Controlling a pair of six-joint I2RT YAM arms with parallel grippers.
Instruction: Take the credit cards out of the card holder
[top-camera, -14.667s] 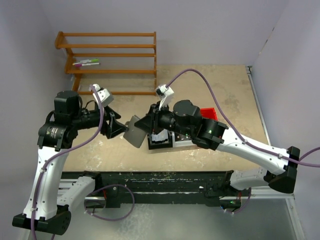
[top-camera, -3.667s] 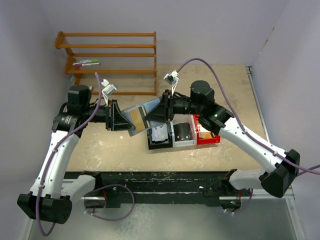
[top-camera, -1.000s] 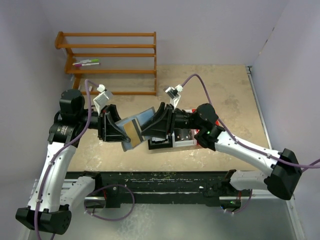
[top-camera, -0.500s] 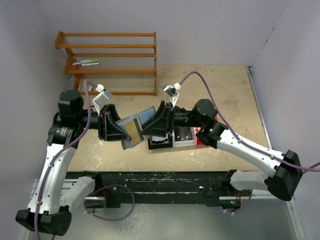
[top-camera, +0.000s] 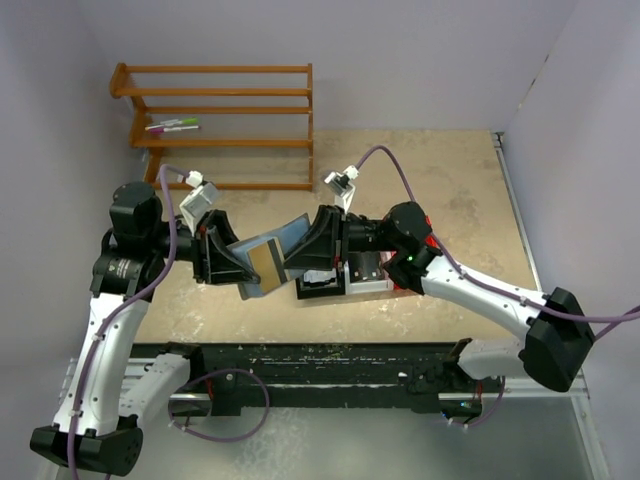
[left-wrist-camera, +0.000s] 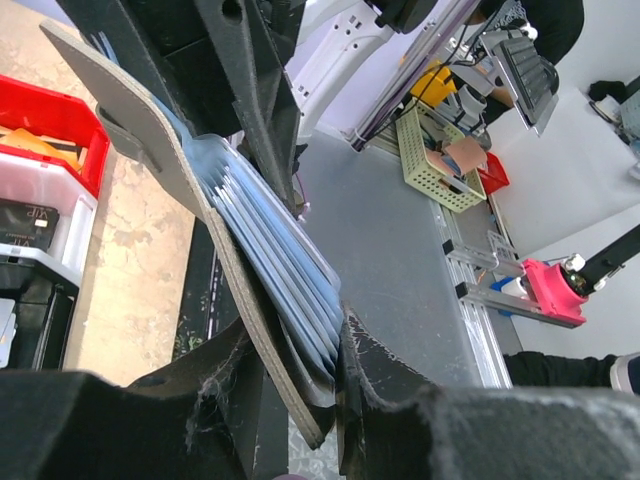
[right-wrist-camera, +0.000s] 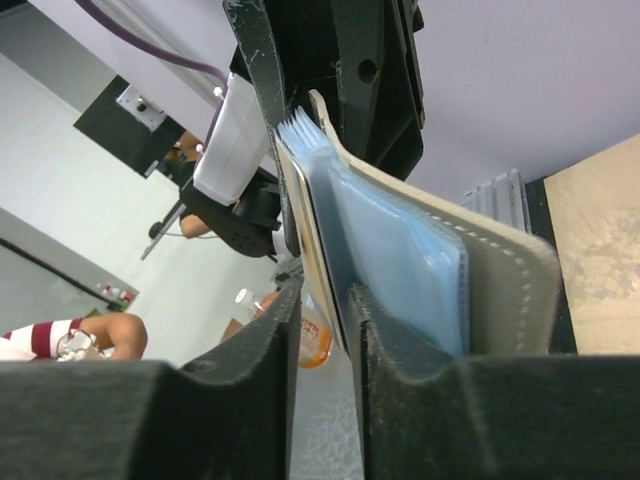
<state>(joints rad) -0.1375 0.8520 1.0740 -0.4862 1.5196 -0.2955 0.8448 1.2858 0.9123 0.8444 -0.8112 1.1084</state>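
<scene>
The card holder (top-camera: 288, 233) is held open in the air between the arms, above the table (top-camera: 450, 200) and near the bins (top-camera: 365, 272). One edge of it is clamped by the left gripper (left-wrist-camera: 325, 390). The right gripper (right-wrist-camera: 325, 320) is closed around a thin tan-edged leaf, judged to be the tan-gold card (top-camera: 265, 262), though card and sleeve cannot be told apart for certain. The holder should be pinned firmly while the card is drawn straight along its pocket, without twisting.
</scene>
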